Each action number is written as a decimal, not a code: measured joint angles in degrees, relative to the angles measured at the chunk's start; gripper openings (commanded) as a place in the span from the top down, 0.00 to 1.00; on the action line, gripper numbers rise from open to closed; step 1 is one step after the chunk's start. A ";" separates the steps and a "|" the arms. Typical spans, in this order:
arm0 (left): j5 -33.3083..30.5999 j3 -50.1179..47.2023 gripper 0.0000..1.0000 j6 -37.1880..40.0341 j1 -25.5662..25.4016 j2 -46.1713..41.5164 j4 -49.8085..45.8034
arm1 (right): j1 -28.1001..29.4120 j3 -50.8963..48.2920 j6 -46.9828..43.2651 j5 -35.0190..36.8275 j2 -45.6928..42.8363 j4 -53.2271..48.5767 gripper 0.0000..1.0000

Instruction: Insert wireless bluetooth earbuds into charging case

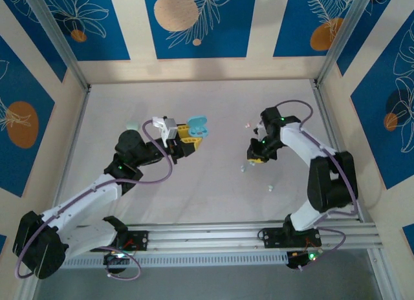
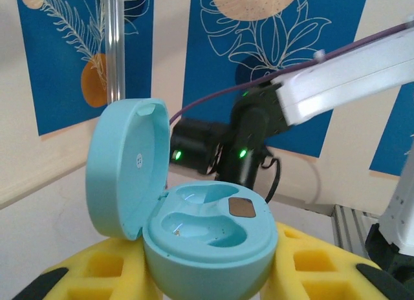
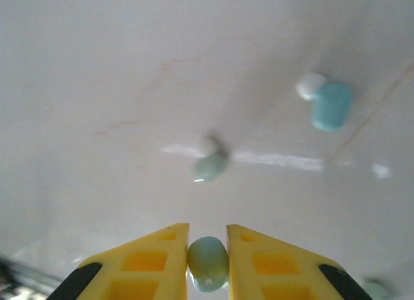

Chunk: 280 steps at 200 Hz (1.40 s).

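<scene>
- The left gripper (image 1: 187, 141) is clasping the open turquoise charging case (image 2: 210, 238), which is sitting upright with its lid tilted back.
- The right gripper (image 3: 207, 245) is pinching a mint earbud (image 3: 208, 264) between its yellow fingertips, over the white table (image 3: 97, 67).
- A second mint earbud (image 3: 210, 165) and a pale blue earbud (image 3: 331, 106) are lying loose on the table beyond.

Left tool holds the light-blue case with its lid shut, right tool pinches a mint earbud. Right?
No: the lid stands open, per the left wrist view. The left tool does hold the case, and the right tool pinches a mint earbud.
</scene>
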 measured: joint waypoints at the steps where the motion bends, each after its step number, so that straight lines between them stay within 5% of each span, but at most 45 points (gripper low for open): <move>1: -0.04 -0.02 0.65 0.00 0.00 0.04 0.02 | -0.09 0.00 0.42 -0.48 -0.44 0.20 0.80; 45: -2.10 -0.76 0.65 0.04 0.00 2.38 0.28 | -0.61 -2.32 13.97 -19.19 -8.39 14.45 0.79; 122: -3.91 -0.76 0.65 2.21 -0.04 3.08 1.27 | -0.66 -4.09 36.24 -45.53 -4.66 40.89 0.79; 207: -3.89 -0.76 0.65 4.94 -0.04 3.26 -0.17 | 0.07 -5.11 48.22 -51.52 -3.65 54.03 0.79; 280: -3.15 -0.76 0.65 5.22 -0.04 4.07 -0.44 | 1.46 -4.15 46.53 -49.90 -4.96 52.83 0.79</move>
